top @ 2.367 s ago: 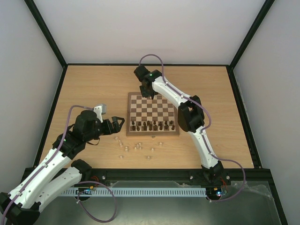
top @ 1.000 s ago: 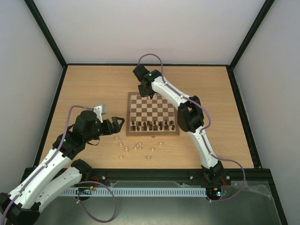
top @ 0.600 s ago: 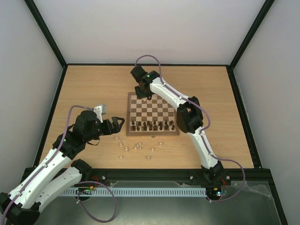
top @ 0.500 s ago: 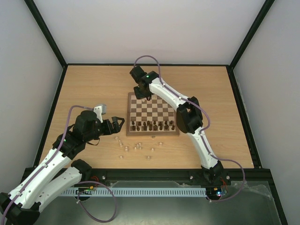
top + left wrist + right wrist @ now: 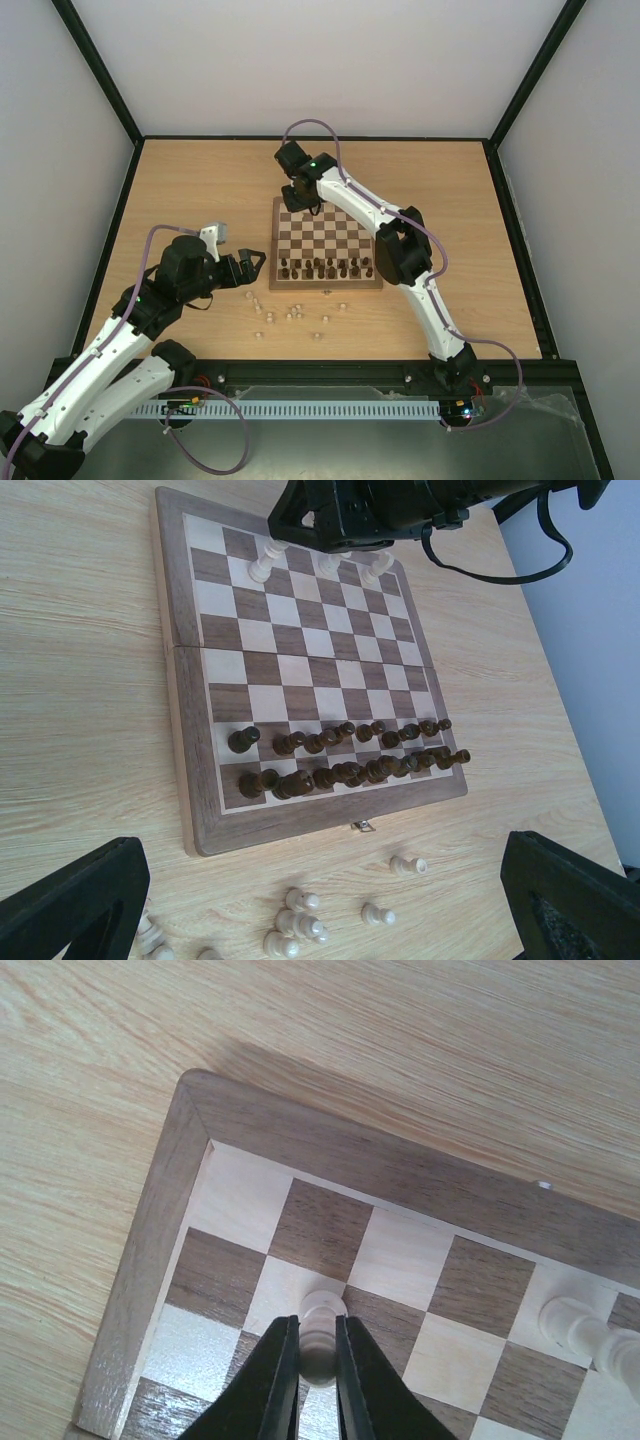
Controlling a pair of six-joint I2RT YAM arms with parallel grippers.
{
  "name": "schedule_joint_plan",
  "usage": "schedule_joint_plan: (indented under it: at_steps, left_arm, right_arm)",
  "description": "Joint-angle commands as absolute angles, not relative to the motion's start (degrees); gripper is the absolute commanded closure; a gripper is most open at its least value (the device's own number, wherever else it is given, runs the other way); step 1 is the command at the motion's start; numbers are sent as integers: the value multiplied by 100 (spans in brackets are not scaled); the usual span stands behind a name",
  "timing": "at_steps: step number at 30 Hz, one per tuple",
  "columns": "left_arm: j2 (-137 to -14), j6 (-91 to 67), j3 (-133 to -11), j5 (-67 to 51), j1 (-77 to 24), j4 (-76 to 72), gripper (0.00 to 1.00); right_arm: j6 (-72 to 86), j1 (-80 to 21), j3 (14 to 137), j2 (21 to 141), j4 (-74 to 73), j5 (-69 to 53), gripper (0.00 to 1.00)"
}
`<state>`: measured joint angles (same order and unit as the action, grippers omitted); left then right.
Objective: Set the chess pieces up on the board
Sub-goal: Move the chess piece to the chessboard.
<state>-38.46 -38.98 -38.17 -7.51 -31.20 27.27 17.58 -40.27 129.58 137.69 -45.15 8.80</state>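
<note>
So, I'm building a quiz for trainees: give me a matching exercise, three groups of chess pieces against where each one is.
1. dark pieces
2. loose pale pieces
3. pale piece in the right fingers

A. on the table by the near edge of the board
B. near the board's far left corner
C. in two rows on the board's near side

Pairs: 1-C, 2-A, 3-B.

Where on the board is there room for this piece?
Free on the board: the far-left corner squares beside the held piece in the right gripper, and the middle rows between the far-edge pale pieces and the dark pieces. Crowded: their two near rows.
</note>
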Motion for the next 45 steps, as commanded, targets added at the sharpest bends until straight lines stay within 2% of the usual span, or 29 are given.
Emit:
schedule_joint_plan:
  at_steps: [1, 4, 10, 15, 24, 45]
  left_arm:
    - [-3810, -3868, -3765, -783, -3094, 2610, 0]
    - [-3810, -3879, -3758, -782, -3093, 2604, 1]
    - [-3773, -3901, -3747, -784, -3092, 2624, 1]
    - [-3745, -3900, -3771, -773, -3093, 2654, 1]
    - [-3749, -3912, -3710, -802, -3093, 2584, 1]
    - [-3791, -3876, -3681, -784, -3094, 2558, 1]
  right_arm:
    - [1789, -4077, 12894, 13617, -4665, 762, 85]
    - [1781, -4076, 12869, 13573, -4676, 773, 77]
    - [1782, -4079, 12876, 13471, -4747, 864, 72]
    - [1869, -4070, 12699, 13095, -4870, 1807, 66]
    - [2068, -3744, 12156, 12808, -4940, 2429, 66]
    - [2007, -3516, 12016, 13208, -4630, 1628, 66]
